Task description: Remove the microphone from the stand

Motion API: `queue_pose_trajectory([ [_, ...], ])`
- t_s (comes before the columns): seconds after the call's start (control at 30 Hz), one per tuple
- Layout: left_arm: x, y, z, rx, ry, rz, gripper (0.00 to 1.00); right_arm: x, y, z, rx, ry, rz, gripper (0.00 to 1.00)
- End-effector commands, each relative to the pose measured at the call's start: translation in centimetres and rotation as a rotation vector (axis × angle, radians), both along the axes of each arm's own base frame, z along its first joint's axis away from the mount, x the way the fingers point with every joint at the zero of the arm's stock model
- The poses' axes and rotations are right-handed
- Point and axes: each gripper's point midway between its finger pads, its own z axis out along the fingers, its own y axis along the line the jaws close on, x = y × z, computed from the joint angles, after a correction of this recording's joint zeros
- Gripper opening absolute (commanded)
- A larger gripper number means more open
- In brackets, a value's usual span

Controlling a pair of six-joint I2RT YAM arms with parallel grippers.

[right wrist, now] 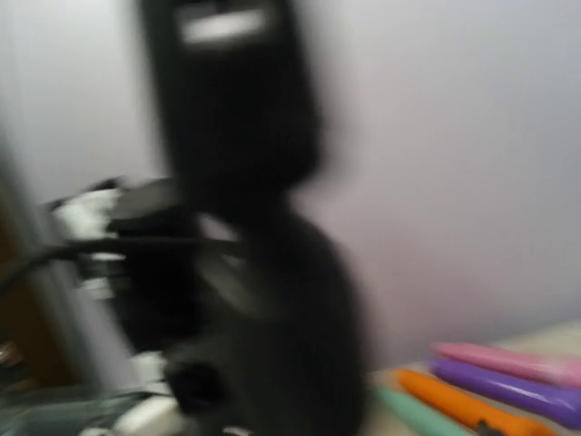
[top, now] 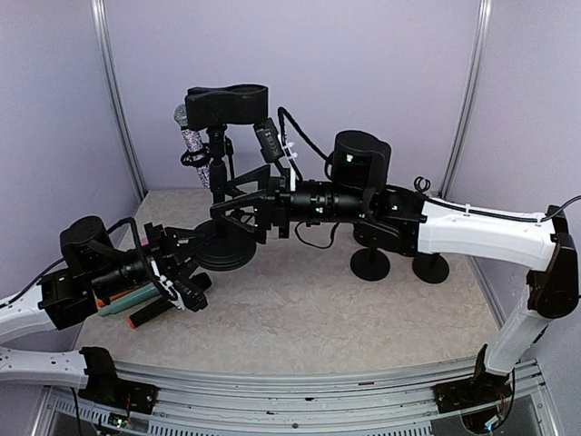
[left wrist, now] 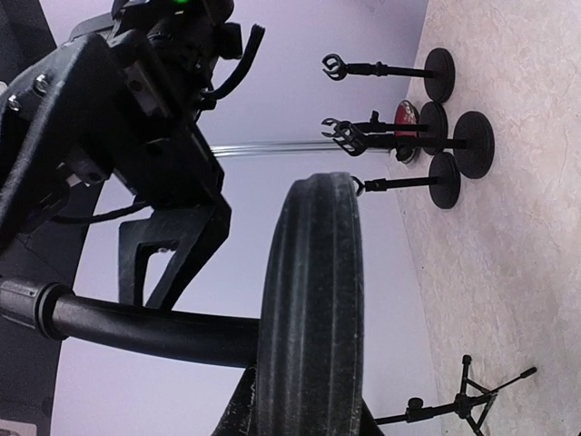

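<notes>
Against the lilac wall, the microphone (top: 190, 136) sits up-left of the right gripper (top: 225, 216), open and empty.

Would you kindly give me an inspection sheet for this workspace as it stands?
Surface: beige marbled tabletop.
Job's things: microphone sits in the clip of its stand.
Clutter: small stands at right; coloured sticks under the left arm.
End effectors: left end effector shut by the stand's base; right end effector open beside the pole.
Cables: black cable along the right arm.
Surroundings: lilac walls, metal posts.
</notes>
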Motion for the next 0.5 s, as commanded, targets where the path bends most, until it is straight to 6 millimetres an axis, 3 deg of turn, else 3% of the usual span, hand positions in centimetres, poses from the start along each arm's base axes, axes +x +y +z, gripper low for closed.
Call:
queue_pose_trajectory([
  [0.0, 0.4, 0.9, 4.3, -0.136, -0.068, 0.04, 0.0, 4.4, -2.5, 0.2, 0.02, 0.006, -0.345, 0.8],
  [0.2, 0.5, 0.9, 3.9, -0.124, -0.064, 0.047, 0.0, 3.2, -2.8, 1.0, 0.096, -0.05, -0.399, 0.74],
  [0.47, 0.5, 0.7, 2.8, -0.085, -0.063, 0.042, 0.0, 2.2, 0.3, 2.2, 0.127, -0.099, -0.371, 0.64],
])
